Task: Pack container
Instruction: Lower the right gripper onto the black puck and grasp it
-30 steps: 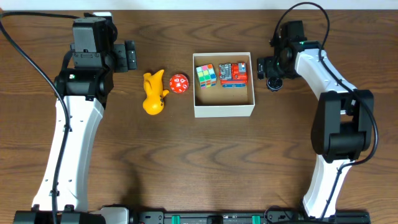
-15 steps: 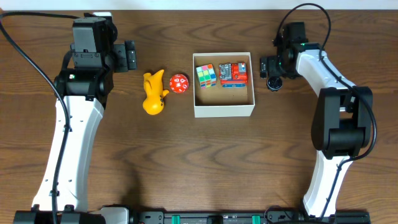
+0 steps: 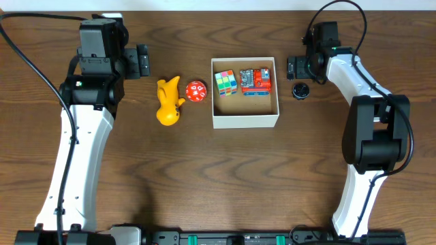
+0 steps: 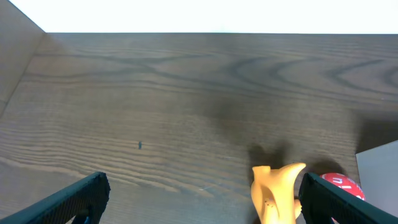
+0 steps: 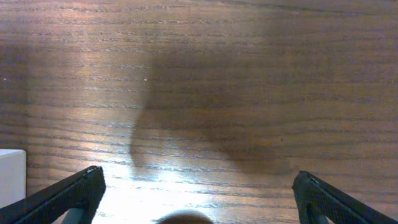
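Right gripper (image 5: 199, 190) jaws wide apart above table (image 5: 199, 74); container (image 5: 11, 177) corner left edge (dark blob (image 5: 180, 219) bottom centre).

The container (image 3: 245, 120), a square, shallow white box with a tan inside, sits flat and open-topped mid-tabletop, nearer the far edge

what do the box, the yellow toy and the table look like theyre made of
The container looks like thin card: matte white outside, tan-brown inside, sharp folded edges. The yellow toy is probably rubber or soft plastic: smooth, slightly shiny, rounded moulded shapes. The table shows dark brown wood grain with a light gloss; solid wood or laminate cannot be told.
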You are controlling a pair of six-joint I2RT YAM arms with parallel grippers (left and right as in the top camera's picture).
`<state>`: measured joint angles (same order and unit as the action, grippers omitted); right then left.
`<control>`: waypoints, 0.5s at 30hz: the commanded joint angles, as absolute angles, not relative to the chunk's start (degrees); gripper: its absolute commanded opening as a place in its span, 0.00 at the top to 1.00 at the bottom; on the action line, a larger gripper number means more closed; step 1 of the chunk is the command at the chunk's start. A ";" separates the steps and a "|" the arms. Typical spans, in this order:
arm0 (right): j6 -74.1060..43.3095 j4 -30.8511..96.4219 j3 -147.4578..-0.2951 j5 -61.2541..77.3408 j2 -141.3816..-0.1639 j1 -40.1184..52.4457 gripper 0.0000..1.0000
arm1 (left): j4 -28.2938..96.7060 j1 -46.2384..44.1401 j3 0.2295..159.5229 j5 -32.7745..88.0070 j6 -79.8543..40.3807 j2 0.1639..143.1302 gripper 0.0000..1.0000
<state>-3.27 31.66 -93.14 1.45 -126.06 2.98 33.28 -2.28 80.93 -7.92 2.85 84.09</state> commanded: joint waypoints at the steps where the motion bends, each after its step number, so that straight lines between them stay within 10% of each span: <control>1: -3.79 31.48 -92.97 1.06 -126.30 2.96 0.01 | 33.39 -2.00 82.00 -8.60 3.18 83.74 0.02; 15: -3.20 31.51 -92.97 0.43 -126.30 2.96 0.01 | 31.24 -2.00 82.00 -8.58 2.11 83.77 0.02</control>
<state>-3.27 31.64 -93.14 1.45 -126.06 2.98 31.46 -2.28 80.93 -7.92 2.81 84.09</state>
